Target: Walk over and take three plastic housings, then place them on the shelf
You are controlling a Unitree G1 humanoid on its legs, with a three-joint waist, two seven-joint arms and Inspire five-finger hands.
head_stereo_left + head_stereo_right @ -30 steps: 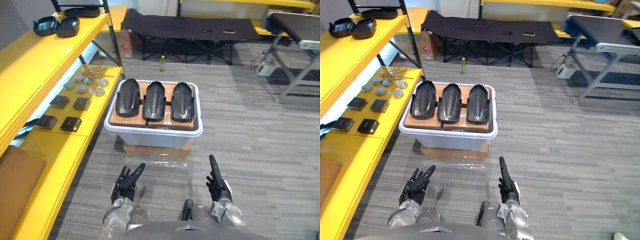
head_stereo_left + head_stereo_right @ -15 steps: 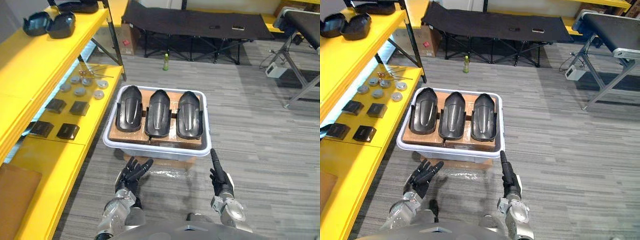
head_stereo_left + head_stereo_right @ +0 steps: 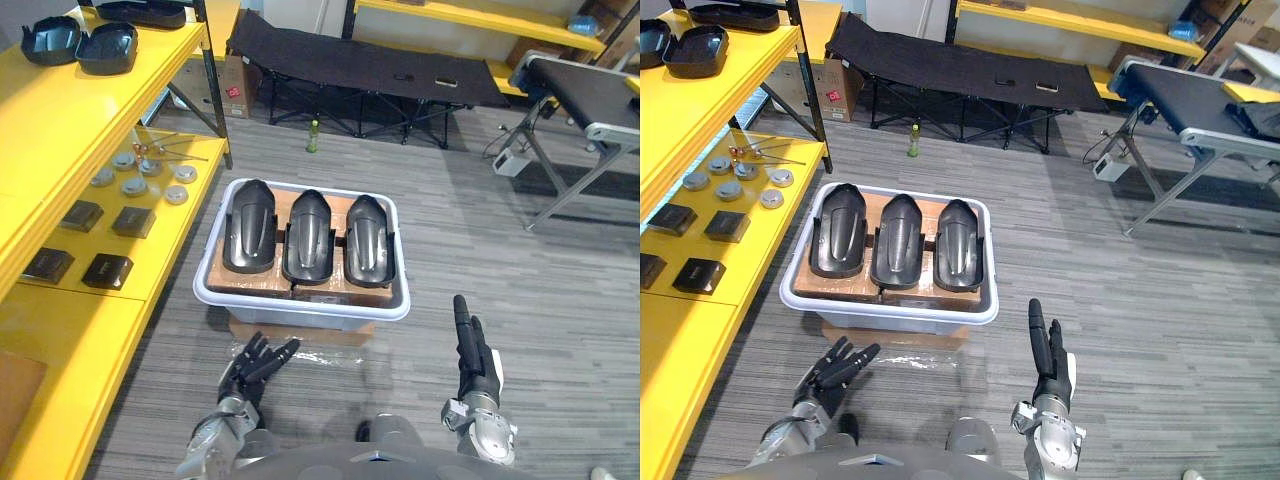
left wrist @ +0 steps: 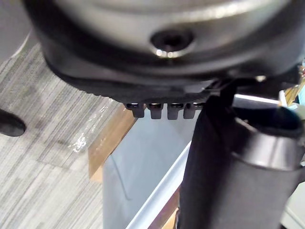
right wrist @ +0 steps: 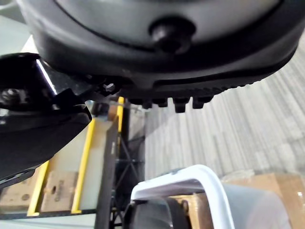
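1. Presently, plastic housings [image 3: 308, 236]: three, black and glossy, long and domed. Side by side in one row, rounded backs up, inside a pale tub [image 3: 300, 306]. Close together, resting on brown cardboard boxes [image 3: 226, 284] that fill the tub.
2. Tub: rectangular, white-grey, rounded rim. Seated on a flat cardboard box [image 3: 298, 334], itself on the grey plank floor [image 3: 500, 250], just beside the lower level of the shelf.
3. Left hand [image 3: 252, 364]: low in the head views, on the near side of the tub and apart from it. Fingers straight and fanned, pointing toward the tub, empty.
4. Right hand [image 3: 470, 350]: near the tub's right near corner, not touching it. Fingers straight and together, pointing away from the robot, empty.
5. Shelf [image 3: 60, 120]: yellow, two levels visible, along the robot's left.
6. Upper level: black trays [image 3: 80, 42] at the far end.
7. Lower level: round metal discs [image 3: 140, 180] in a loose cluster; nearer, black square blocks [image 3: 100, 215] in pairs.
8. Green bottle [image 3: 313, 137]: upright on the floor beyond the tub.
9. Folding cot [image 3: 350, 65]: black, behind the bottle.
10. Conveyor [image 3: 590, 85]: dark belt on a grey frame, far right.
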